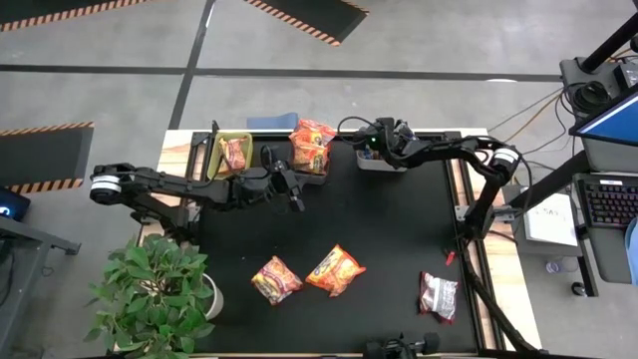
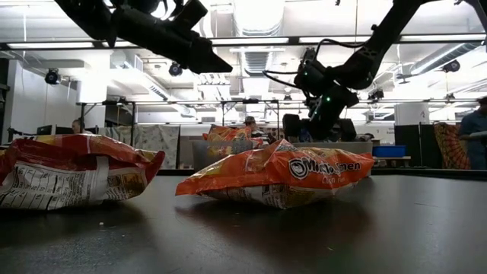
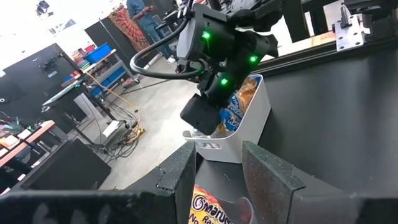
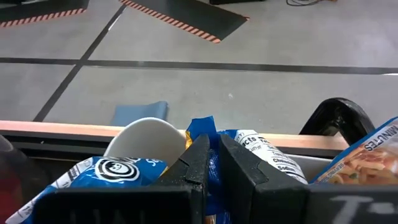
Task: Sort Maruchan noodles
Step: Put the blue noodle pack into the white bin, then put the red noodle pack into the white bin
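Both arms work at the table's far edge, sorting ramen packets.

The right gripper (image 4: 210, 163) pinches a blue-and-yellow packet (image 4: 205, 134) over the white bin (image 1: 379, 160) near the far edge. The left gripper (image 3: 217, 186), fingers spread, hovers beside the light grey bin (image 1: 311, 165) heaped with orange packets (image 1: 311, 143). Two orange packets (image 1: 335, 270) lie near the front edge, a silver-and-red one (image 1: 437, 295) at the front right corner.
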Motion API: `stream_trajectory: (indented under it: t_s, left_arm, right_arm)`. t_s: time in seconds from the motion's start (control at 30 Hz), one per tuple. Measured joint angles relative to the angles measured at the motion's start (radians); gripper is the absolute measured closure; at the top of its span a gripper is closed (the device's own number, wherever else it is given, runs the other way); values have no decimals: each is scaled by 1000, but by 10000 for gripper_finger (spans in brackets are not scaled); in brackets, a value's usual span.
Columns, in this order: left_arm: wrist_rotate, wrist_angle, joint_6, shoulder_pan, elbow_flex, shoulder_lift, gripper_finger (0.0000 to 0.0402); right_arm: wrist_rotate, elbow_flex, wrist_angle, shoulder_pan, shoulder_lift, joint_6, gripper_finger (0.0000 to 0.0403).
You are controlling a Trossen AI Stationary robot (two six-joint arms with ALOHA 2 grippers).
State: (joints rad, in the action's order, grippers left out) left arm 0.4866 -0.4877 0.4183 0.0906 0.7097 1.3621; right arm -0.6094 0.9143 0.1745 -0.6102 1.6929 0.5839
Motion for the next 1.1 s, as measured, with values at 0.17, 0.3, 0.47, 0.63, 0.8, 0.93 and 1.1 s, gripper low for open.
stream_trajectory:
  t_s: [0.17,0.3,0.47,0.63,0.8,0.93,1.1]
  left_arm:
    - [0,-9,0,8,0,0,287]
    - [0,-8,0,10,0,0,287]
    - [0,-8,0,11,0,0,287]
    - [0,-8,-9,10,0,0,287]
    - [0,-7,-29,10,0,0,287]
    - [-21,11,-95,8,0,0,287]
    - [-151,53,-205,8,0,0,287]
  right_arm:
    - [-27,-1,0,19,3,13,374]
    - [-18,-4,-13,28,-24,2,374]
    - [0,-5,-47,28,-101,-2,374]
    - [-2,-5,-122,30,-208,-19,374]
    - [136,-5,-237,36,-355,-19,374]
    - [360,-5,-317,70,-463,-33,374]
    - [572,-25,-413,194,-536,-50,374]
